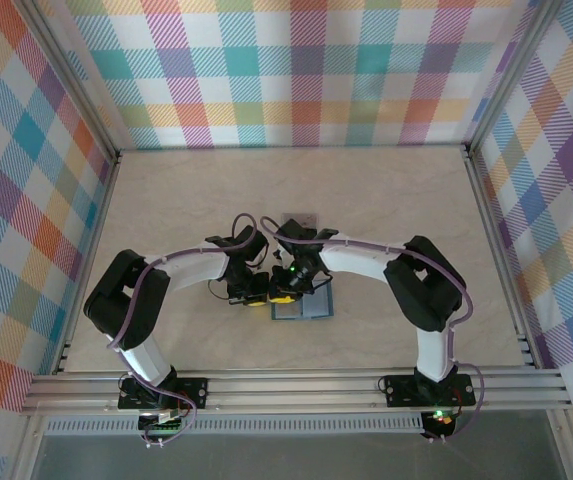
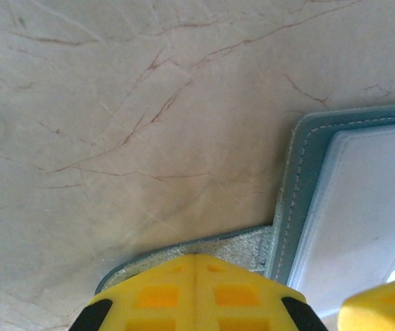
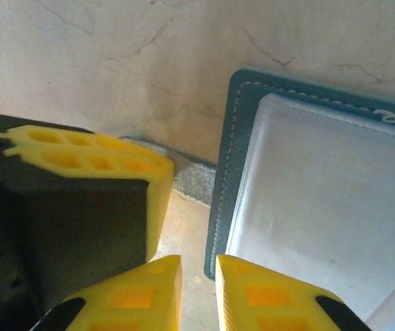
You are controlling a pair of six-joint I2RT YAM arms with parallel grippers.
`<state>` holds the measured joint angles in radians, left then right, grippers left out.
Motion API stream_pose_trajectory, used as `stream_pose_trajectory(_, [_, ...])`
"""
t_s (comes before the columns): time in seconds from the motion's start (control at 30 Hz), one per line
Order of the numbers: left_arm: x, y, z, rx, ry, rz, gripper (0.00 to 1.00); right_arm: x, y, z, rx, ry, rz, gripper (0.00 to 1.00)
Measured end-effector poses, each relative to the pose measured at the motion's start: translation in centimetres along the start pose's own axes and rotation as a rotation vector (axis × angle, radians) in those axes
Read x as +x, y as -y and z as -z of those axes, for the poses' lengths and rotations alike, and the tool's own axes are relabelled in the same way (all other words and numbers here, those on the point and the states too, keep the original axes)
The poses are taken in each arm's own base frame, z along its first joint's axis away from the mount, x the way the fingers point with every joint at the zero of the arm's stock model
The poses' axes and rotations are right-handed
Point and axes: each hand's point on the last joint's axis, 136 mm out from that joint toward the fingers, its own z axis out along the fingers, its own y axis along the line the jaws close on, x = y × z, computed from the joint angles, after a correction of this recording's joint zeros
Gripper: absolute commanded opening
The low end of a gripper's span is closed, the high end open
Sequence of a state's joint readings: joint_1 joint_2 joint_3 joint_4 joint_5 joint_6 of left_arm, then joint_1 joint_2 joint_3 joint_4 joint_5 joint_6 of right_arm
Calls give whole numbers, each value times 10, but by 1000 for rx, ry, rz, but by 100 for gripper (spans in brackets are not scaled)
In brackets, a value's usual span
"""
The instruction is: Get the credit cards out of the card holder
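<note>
My left pincer [image 2: 196, 276] is pressed together with nothing between its pads. Its tips sit over the grey snap tab [image 2: 207, 248] that sticks out of the card holder's [image 2: 288, 207] left edge. I judge its job is to pin that tab to the counter [image 2: 114, 103], so I should press straight down and not drag.

The card holder lies open and flat, inside up, to the right of my left pincer. Seen from above, its long axis runs left to right across the counter, the fold runs near to far, and the tab points left.

My right pincer [image 3: 199, 267] hovers at the holder's near left corner, its pads almost together with a narrow slit between them. One pad is over bare counter, the other over the teal rim. I see nothing in the slit.

The pale clear pocket [image 3: 321, 207] shows no card edge, so I would move right along its open side before pinching. Otherwise I may grab only the cover.
</note>
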<state>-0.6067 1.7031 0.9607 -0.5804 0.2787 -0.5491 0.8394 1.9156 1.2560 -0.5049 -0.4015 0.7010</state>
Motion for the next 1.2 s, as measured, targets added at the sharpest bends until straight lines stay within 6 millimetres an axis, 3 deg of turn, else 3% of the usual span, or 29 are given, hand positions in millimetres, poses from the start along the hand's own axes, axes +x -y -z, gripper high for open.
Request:
stream_pose_trajectory(0.2, [0, 0, 0, 0, 0, 0, 0, 2, 14, -11, 43, -7, -19, 22])
stream_pose_trajectory(0.47, [0, 0, 0, 0, -1, 0, 0, 5, 20, -10, 111, 5, -8, 34])
stream_pose_trajectory(1.2, [0, 0, 0, 0, -1, -14, 0, 10, 69, 34, 516, 50, -9, 50])
